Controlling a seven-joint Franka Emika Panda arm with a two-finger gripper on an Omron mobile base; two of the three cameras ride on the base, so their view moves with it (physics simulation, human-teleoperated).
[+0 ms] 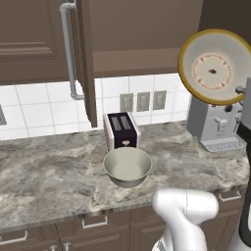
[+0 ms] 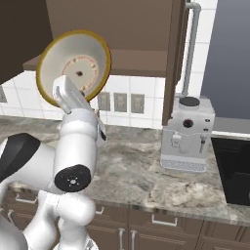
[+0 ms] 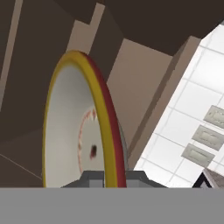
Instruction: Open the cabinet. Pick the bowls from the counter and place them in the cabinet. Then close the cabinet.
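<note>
A: Nearest the hand camera, the shallow cream bowl with the orange-yellow rim and reddish ring pattern [image 3: 83,127] stands on edge. The two-finger gripper [image 3: 114,177] is pinched tight on its rim at the bottom, one fingertip either side.

B: Confirmed from the base. That bowl [image 1: 214,66] is held high, tipped almost vertical with its inside facing the cameras, in front of the dark brown wooden wall cabinet [image 1: 132,34] and well above the counter. The door with the long silver bar handle [image 1: 68,49] is swung open.

A: Second item: the deep plain greyish-cream bowl [image 1: 127,166] sits upright on the grey-brown marbled stone counter [image 1: 49,171], just in front of the silver and black toaster [image 1: 121,130]. Untouched.

B: Other fixtures: grey coffee machine [image 2: 188,134] on the counter to the right, beside the second open door.

A: Step judged: first bowl in transit to the cabinet; opening looks done. The second bowl and closing remain.

B: Next move, as judgement: carry it through the opening, level it so the base faces down, lower onto the shelf, then release. Risk: a rim-only pinch may let it swivel.
</note>
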